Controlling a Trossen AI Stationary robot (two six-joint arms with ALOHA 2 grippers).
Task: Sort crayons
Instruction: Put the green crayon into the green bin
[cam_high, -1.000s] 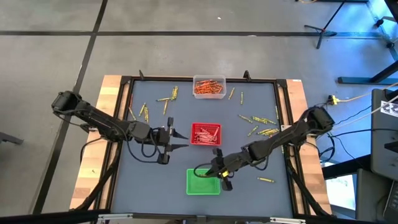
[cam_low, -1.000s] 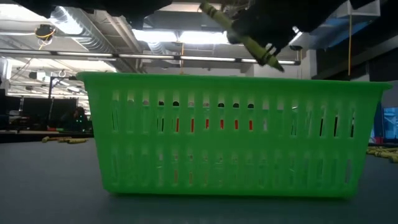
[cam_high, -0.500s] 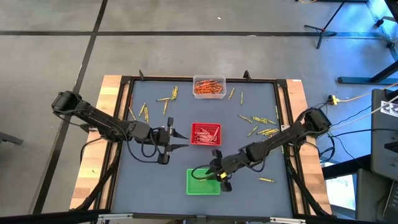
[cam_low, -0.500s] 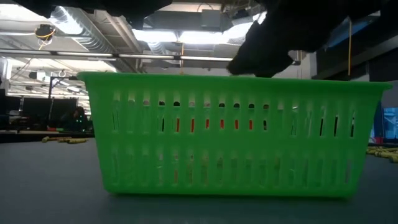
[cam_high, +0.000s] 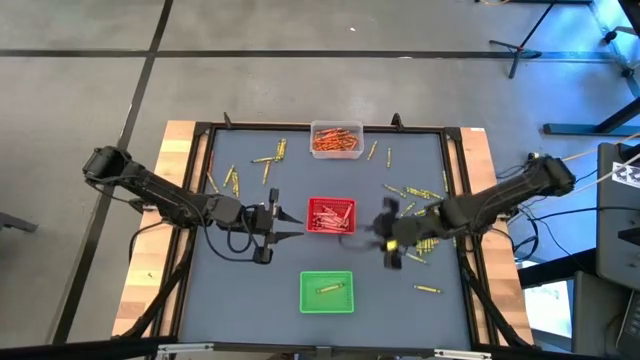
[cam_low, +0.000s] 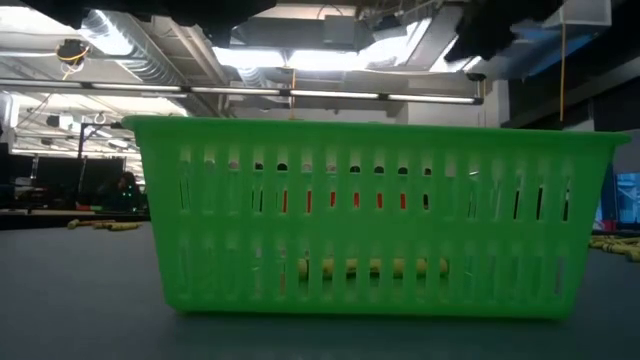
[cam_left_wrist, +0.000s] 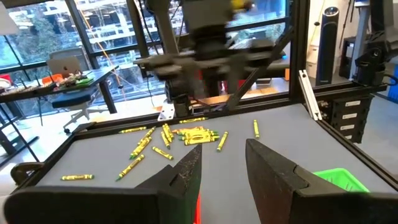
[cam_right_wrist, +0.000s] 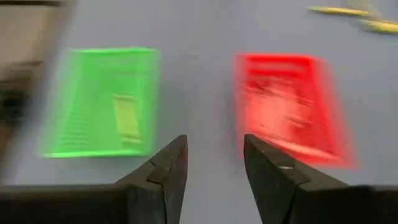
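Note:
One yellow-green crayon (cam_high: 331, 289) lies flat on the floor of the green tray (cam_high: 309, 300); the low view shows this crayon (cam_low: 371, 267) through the tray's slots. The red tray (cam_high: 331, 203) holds red crayons and the clear tray (cam_high: 336, 152) holds orange ones. My right gripper (cam_high: 386, 240) hangs open and empty above the table, between the red tray and a cluster of loose yellow-green crayons (cam_high: 425, 212). My left gripper (cam_high: 292, 224) stands open and level just left of the red tray, with nothing between its fingers (cam_left_wrist: 186, 174).
Loose yellow-green crayons lie at the far left (cam_high: 268, 158), by the left edge (cam_high: 228, 178), at the right, and one near the right front (cam_high: 427, 289). A raised black frame (cam_high: 455, 200) borders the grey table. The near left of the table is bare.
My right gripper held a tilted yellow-green crayon over the green tray and has let it go; the crayon now lies on the tray's floor. The gripper has then risen and swung toward the table's right and far side, away from the green tray.

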